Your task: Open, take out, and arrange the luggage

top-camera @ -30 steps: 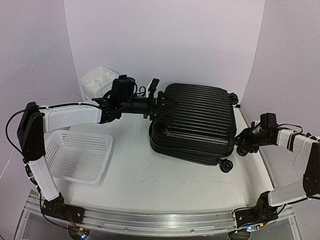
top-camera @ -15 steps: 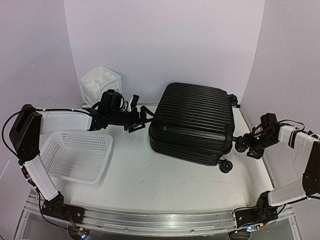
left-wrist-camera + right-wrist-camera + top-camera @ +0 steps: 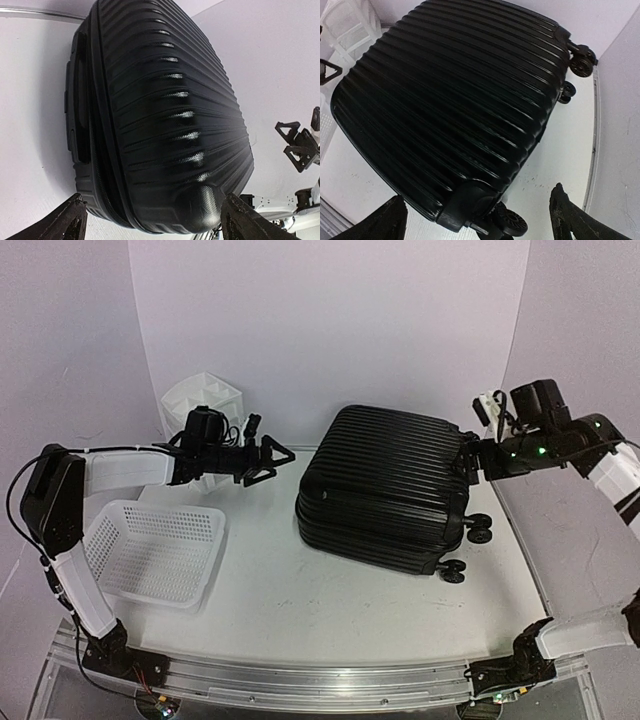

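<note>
The luggage (image 3: 385,485) is a big black ribbed hard-shell suitcase. It lies flat and closed in the middle of the table, with its caster wheels (image 3: 480,532) on the right. My left gripper (image 3: 272,461) hovers open a short way left of it, apart from it and pointing at its left edge. The left wrist view shows the luggage (image 3: 160,115) between the spread fingers of that gripper (image 3: 157,227). My right gripper (image 3: 472,458) is open at the suitcase's back right corner. The right wrist view has the luggage (image 3: 455,100) and a wheel (image 3: 510,223) above that gripper (image 3: 480,222).
A white mesh basket (image 3: 155,550) sits at the front left of the table. A small white drawer unit (image 3: 205,400) stands at the back left, behind my left arm. The curved white backdrop closes off the rear. The table's right edge (image 3: 530,570) runs close to the wheels.
The left gripper has drawn back leftward from the suitcase's left edge, and the suitcase has stayed shut. The right gripper has let go of the wheel, opened wide and risen to the back right corner.
</note>
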`<action>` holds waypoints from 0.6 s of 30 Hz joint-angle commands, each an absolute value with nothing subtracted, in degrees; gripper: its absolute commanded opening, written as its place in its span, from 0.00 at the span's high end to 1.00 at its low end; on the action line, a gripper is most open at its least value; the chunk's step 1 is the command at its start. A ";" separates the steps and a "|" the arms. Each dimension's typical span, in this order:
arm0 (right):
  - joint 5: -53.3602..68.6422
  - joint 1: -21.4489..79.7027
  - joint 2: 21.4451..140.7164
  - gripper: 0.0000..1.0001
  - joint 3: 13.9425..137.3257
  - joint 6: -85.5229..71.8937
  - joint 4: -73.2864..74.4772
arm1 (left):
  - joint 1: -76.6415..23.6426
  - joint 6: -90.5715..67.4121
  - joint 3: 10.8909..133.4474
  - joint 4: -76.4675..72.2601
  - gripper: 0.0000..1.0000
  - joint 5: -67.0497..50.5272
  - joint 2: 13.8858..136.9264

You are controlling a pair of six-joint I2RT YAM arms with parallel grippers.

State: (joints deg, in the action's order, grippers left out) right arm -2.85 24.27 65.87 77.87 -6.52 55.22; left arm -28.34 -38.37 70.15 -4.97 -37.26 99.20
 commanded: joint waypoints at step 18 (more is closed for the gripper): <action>30.68 4.57 95.75 0.02 88.48 -22.32 41.28 | -47.17 -36.31 79.84 -6.41 0.06 -42.38 107.66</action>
State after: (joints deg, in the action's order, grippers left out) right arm 18.90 4.73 91.00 80.88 -25.96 44.82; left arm -38.98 -35.88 77.49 -4.05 -43.79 108.12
